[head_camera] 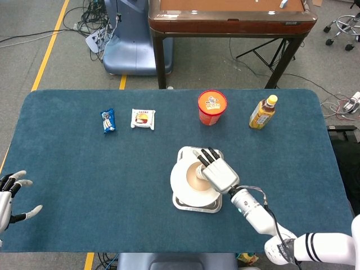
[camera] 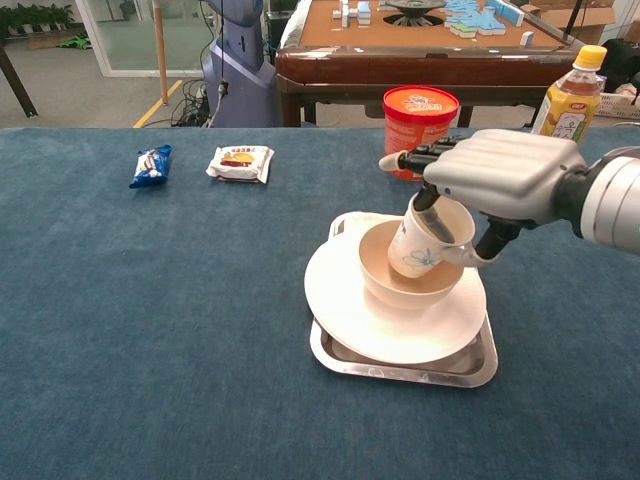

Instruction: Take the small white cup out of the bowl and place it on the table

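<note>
The small white cup (camera: 424, 243) with a blue print is tilted, its base still inside the bowl (camera: 400, 283). My right hand (camera: 495, 180) pinches the cup's rim, one finger inside it and the thumb outside. In the head view that right hand (head_camera: 216, 170) covers most of the cup (head_camera: 198, 175), and the bowl (head_camera: 188, 181) shows beneath it. The bowl sits on a white plate (camera: 350, 305) on a metal tray (camera: 400, 368). My left hand (head_camera: 10, 194) hovers near the table's left edge, fingers spread and holding nothing.
An orange-lidded instant noodle cup (camera: 420, 120) and a tea bottle (camera: 567, 95) stand behind the tray. A blue snack packet (camera: 150, 165) and a white snack packet (camera: 240, 161) lie at the far left. Bare blue cloth (camera: 180, 330) stretches left of the tray.
</note>
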